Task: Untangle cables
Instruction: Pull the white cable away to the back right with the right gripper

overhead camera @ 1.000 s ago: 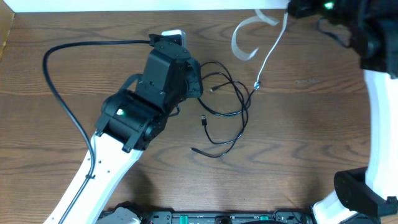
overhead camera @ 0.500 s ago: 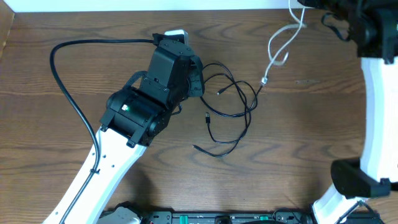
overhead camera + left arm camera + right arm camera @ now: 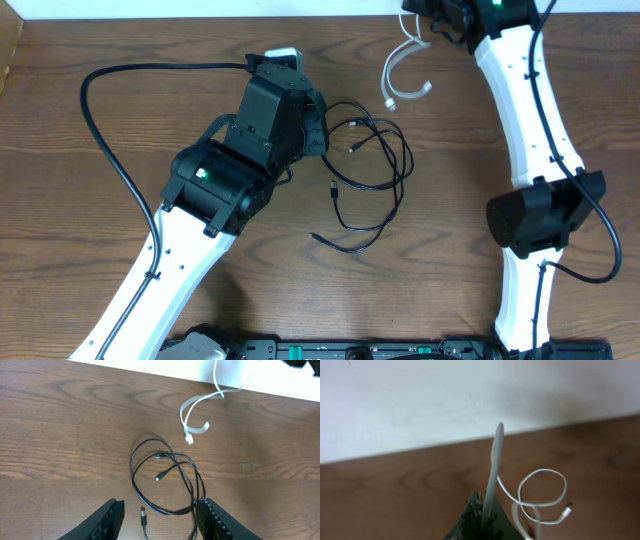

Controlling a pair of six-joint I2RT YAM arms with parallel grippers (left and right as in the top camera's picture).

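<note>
Fingers of my right gripper (image 3: 482,512) are clamped on the thin white charging cord (image 3: 398,78), whose plug end lies just beyond the thin black looped charging cord (image 3: 372,172), apart from it. My left gripper (image 3: 162,517) stands spread, high above the table.

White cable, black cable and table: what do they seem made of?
White cable: smooth plastic or rubber jacket; it bends in loose loops.
Black cable: thin, matte, rubbery-looking sheath; it coils freely.
Table: wood or wood-look laminate; brown grain, slight sheen.
</note>
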